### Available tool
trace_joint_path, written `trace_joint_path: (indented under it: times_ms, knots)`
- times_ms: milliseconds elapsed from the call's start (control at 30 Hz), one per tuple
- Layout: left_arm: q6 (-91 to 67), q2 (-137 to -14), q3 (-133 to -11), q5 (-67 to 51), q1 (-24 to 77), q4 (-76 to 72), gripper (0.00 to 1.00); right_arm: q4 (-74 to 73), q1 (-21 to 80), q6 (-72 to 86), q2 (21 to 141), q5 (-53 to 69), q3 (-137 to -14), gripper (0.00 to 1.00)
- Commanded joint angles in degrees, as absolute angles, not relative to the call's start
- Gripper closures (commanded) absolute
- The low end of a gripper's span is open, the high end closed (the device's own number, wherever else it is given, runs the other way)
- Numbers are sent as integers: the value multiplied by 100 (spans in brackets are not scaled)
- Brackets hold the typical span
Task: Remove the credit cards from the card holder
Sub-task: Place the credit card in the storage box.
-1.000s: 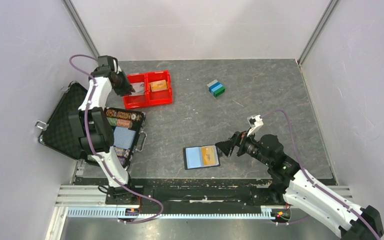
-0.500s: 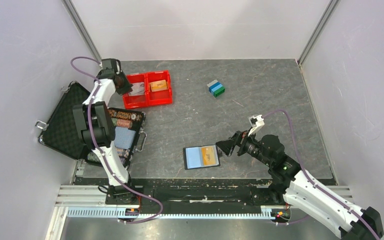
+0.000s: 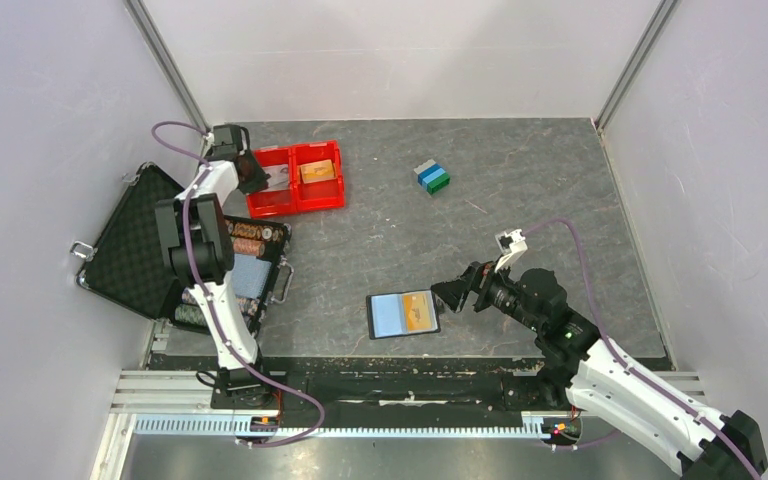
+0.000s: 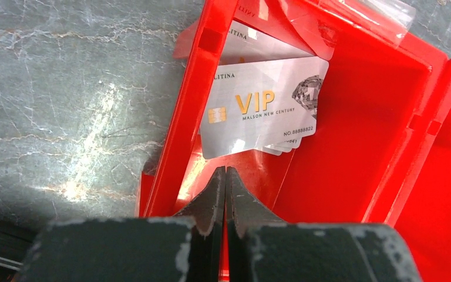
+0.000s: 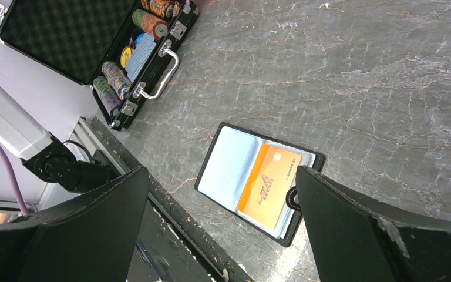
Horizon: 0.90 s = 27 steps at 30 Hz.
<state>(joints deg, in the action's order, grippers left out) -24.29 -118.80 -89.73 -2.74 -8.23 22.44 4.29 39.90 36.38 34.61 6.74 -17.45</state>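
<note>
Left hand (image 4: 224, 176) has closed up empty over the red tray (image 4: 352, 147), whitish card (image 4: 264, 108) delivered; one orange card (image 5: 268, 185) remains in the card holder (image 5: 226, 167).

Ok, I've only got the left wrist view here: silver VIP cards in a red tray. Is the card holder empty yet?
Observer: No, an orange card sits in one pocket of the card holder.
Operator: Where's the right claw?
Observer: It's open and pointed at the holder's edge nearest that card.
Operator: And the other compartment of the red tray?
Observer: A second orange card lies there.
</note>
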Motion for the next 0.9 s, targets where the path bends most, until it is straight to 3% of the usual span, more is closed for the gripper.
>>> trace_joint_path:
  times_ms: [0,867]
  knots:
    - [-2677,-12013,-9189,-107,-767,1894,98,722,3973,3576,3478,598,-1907,2]
    - [-2540,-11958,-9064,704,-616,1643,98,811,3973,3442,3793,583,-2000,2]
